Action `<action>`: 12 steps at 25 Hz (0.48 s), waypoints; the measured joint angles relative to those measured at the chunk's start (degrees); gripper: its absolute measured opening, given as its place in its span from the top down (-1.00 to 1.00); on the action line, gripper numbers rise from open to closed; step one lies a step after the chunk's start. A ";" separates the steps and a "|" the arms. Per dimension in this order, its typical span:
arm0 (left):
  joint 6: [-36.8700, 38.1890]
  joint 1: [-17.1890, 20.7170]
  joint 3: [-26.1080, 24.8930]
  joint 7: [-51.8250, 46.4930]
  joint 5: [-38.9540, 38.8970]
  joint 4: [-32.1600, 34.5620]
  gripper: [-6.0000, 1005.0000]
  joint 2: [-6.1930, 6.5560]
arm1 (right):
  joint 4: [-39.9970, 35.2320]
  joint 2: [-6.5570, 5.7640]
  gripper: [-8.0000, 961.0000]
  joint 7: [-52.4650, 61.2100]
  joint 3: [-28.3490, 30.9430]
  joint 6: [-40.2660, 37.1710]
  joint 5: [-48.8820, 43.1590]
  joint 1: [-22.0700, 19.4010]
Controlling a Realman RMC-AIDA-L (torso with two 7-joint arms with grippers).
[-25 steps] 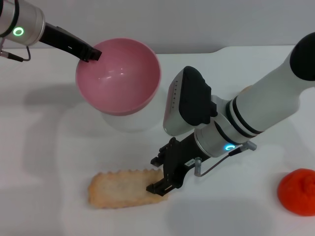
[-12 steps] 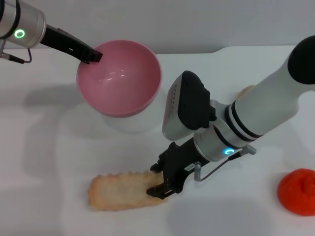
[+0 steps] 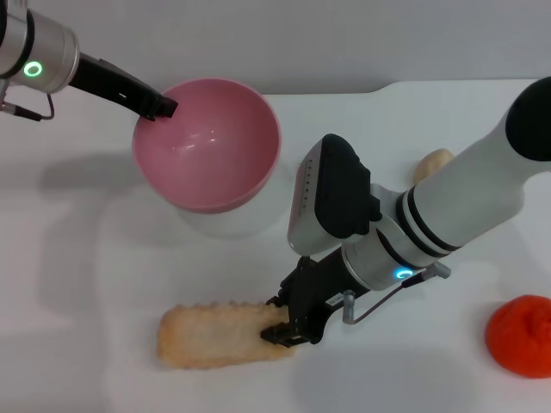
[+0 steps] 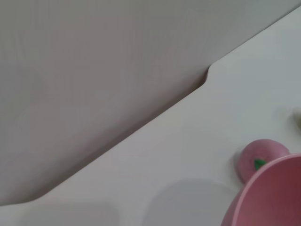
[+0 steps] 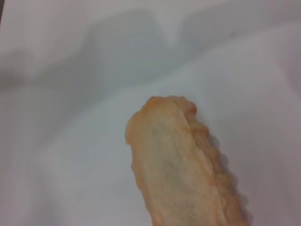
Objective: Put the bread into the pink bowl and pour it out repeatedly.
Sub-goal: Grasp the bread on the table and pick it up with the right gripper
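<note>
The bread (image 3: 211,335) lies on the white table near the front, tan underside up, and it shows in the lower middle of the right wrist view (image 5: 178,165). My right gripper (image 3: 280,320) is at the bread's right end, its fingers closing around that end, with the bread still resting on the table. My left gripper (image 3: 164,107) is shut on the far-left rim of the pink bowl (image 3: 207,146) and holds it above the table, tilted toward me and empty. The bowl's rim also shows in the left wrist view (image 4: 268,197).
A small round beige lump (image 3: 433,162) lies behind my right arm. An orange-red crinkly blob (image 3: 521,334) sits at the right edge. A small pink peach-like fruit (image 4: 261,157) lies beyond the bowl. The table's back edge (image 4: 207,75) has a notch.
My right gripper has come down onto the bread's right end and its fingers have drawn closer together. The bowl has shifted slightly lower and levelled a little in the left gripper.
</note>
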 joint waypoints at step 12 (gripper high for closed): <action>0.01 0.25 0.00 0.11 0.00 0.07 0.90 0.00 | -1.54 -0.25 0.30 -0.09 0.34 -1.80 -0.01 -0.30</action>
